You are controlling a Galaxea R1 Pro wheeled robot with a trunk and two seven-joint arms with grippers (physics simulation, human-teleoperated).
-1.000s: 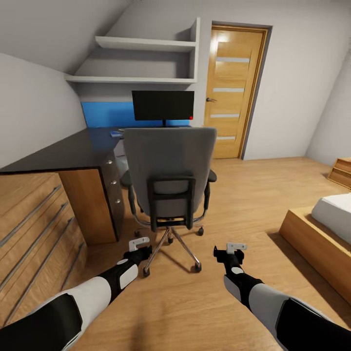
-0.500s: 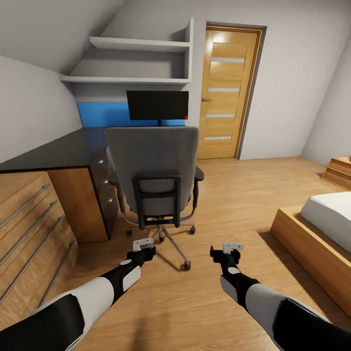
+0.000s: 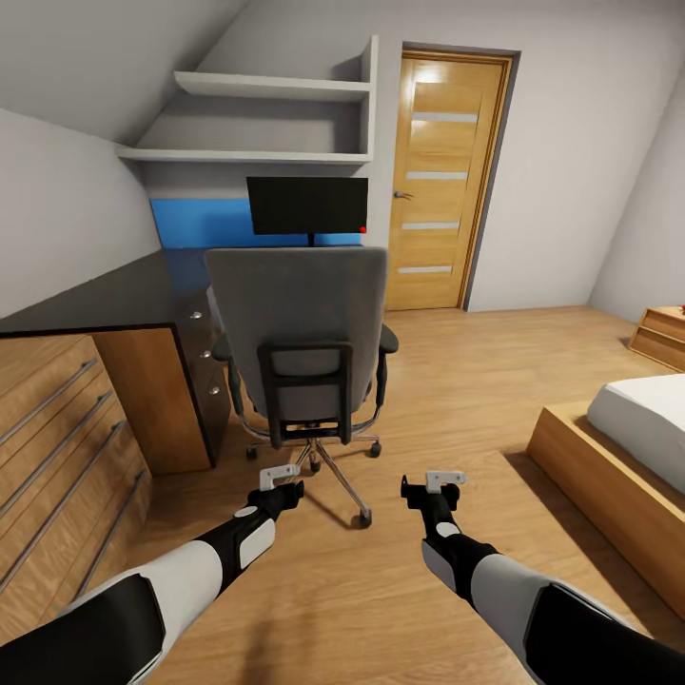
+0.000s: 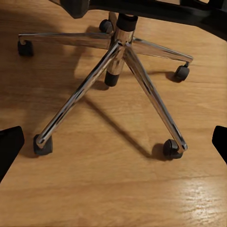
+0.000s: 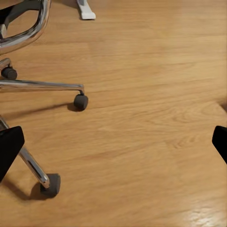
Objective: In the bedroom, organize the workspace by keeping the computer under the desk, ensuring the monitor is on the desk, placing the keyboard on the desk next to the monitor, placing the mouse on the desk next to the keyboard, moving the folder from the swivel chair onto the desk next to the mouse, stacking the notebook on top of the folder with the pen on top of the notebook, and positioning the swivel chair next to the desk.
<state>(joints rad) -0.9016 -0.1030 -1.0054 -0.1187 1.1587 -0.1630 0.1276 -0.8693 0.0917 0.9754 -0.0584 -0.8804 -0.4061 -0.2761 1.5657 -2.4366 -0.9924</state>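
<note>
1. Both of my tools hung low behind the swivel chair [image 3: 303, 338]: the left tool [image 3: 278, 479] near its chrome base, the right tool [image 3: 435, 487] a little off to the side over bare floor [image 3: 381, 590]. In each wrist view the dark fingertips [image 4: 10, 149] sat at opposite edges of the frame, so I judged both tools spread wide and holding nothing.
2. As for what was done: the monitor [image 3: 307, 205] stood on the worktop [image 3: 114, 295], beyond the chair's back, and that step looked settled.
3. The chair itself stood just beside the worktop's drawers, backrest toward me, so that step may have been close to met.
4. What was left, as far as I could judge: the backrest hid the seat and the worktop behind it, so I could not tell where the folder, keyboard, mouse, notebook, pen or computer were.
5. The room was an attic bedroom with sloped grey walls and light wood planks. An oak door [image 3: 440, 181] stood beyond the chair, white shelves [image 3: 266, 119] hung above the monitor, a blue panel [image 3: 200, 221] ran behind it, and a bed [image 3: 633, 428] lay well apart from the chair.
</note>
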